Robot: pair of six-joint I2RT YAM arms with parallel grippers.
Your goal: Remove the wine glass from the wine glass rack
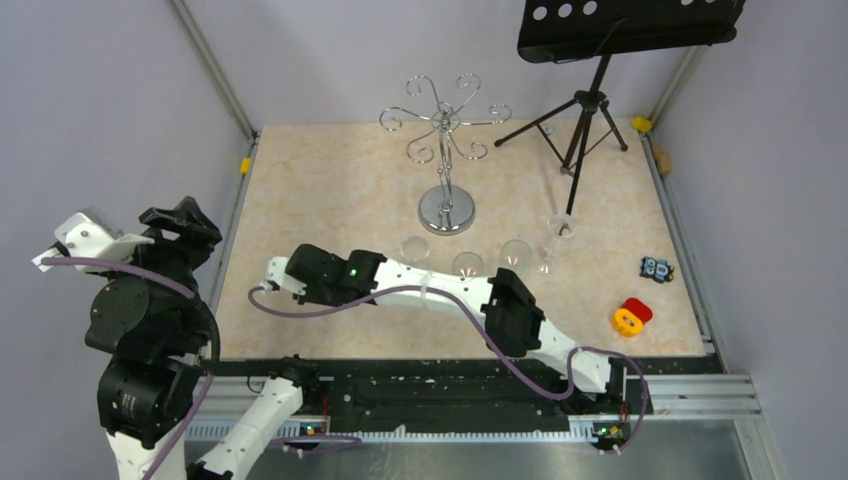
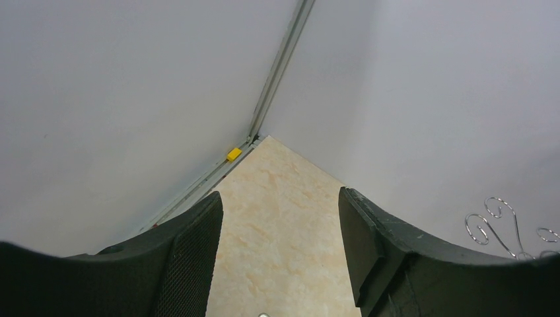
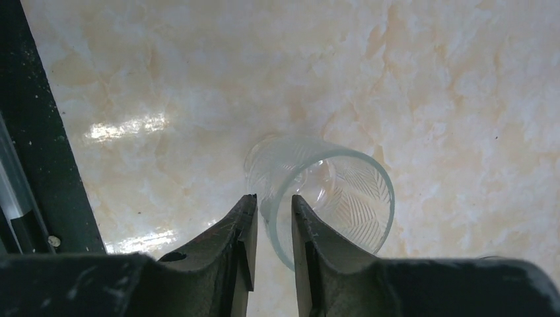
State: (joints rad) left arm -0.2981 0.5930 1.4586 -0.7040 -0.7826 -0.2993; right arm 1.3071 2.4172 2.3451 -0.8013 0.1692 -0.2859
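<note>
The wine glass (image 3: pixel 330 191) sits on the bench (image 3: pixel 462 79), off the wine glass rack (image 1: pixel 440 150), its mouth toward the right tool (image 3: pixel 273 201). That tool's slightly parted fingers straddle the rim. The left tool (image 2: pixel 279 195) is spread and well away.

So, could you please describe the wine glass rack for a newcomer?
Start at the beige table, near its far edge. Left of the black tripod stand stands the wine glass rack: shiny chrome wire, round mirrored base, curled arms.
</note>
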